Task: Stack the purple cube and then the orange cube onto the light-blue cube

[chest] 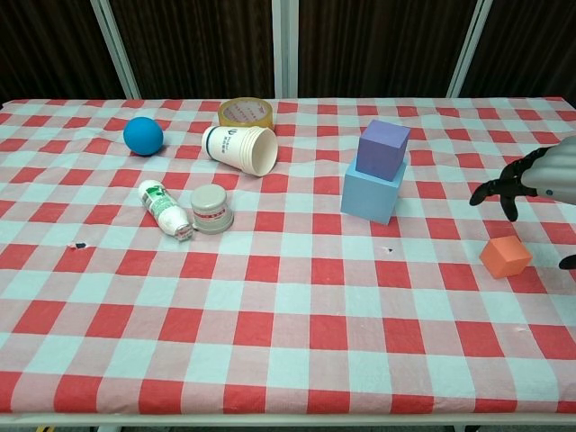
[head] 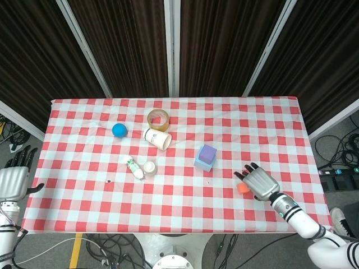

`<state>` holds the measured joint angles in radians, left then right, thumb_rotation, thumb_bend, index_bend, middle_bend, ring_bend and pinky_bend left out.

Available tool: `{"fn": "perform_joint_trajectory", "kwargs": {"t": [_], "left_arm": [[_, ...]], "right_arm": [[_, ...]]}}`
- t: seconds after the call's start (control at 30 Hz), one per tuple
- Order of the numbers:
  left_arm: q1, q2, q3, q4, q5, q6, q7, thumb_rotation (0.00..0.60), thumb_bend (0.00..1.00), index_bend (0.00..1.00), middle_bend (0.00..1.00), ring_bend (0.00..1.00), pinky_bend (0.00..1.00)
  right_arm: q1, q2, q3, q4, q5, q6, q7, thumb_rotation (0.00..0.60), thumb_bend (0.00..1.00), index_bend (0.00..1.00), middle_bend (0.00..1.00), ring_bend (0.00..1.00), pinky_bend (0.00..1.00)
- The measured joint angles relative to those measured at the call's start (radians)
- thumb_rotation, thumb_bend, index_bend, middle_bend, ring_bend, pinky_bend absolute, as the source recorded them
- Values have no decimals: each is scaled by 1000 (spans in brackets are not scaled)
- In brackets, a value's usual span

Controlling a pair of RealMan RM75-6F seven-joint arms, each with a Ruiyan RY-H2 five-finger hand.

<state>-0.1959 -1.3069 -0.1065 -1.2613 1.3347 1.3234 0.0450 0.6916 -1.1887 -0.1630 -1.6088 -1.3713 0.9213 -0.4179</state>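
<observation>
The purple cube (head: 208, 153) (chest: 382, 148) sits on top of the light-blue cube (head: 202, 163) (chest: 371, 193), right of the table's middle. The orange cube (head: 243, 188) (chest: 505, 256) lies alone on the cloth near the front right. My right hand (head: 259, 182) (chest: 531, 180) hovers just above and to the right of the orange cube, fingers spread, holding nothing. My left hand (head: 13, 178) hangs off the table's left edge, empty, fingers apart; the chest view does not show it.
A blue ball (head: 119, 130), a tape roll (head: 159, 119), a paper cup on its side (head: 157, 138), a small lying bottle (head: 133, 166) and a grey cap (head: 150, 167) occupy the left half of the red-checked table (head: 168, 196).
</observation>
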Motion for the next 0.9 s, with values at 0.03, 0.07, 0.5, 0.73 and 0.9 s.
{"fn": "perform_joint_trajectory", "kwargs": {"t": [0.03,0.07,0.5,0.73,0.9], "left_arm": [[0,-1,1,1,1,0,0,600,106,134,139,127,250],[0,-1,1,2,2,-1,0,600,106,134,139,127,250],[8,1,15,19,6,-6,-10,600,106,134,139,127,250],[10,7,19,19,8,-10,-12,600,107,134,139,127,250],[11,10,21,20,9,-13,-13,600,106,134,139,127,250]], "right_arm": [[-2,-7,2,6,-6,-2,5,600,45,164,363,155,191],[-3,-12,5,12,-12,-4,8,600,46,164,364,155,191],[-22,-87,37,88,-25,-39,24,600,51,166,378,167,191],[-28,-124,53,126,-25,-53,25,600,69,175,409,196,192],[-35,-146,64,153,-33,-49,29,600,89,194,456,229,196]]}}
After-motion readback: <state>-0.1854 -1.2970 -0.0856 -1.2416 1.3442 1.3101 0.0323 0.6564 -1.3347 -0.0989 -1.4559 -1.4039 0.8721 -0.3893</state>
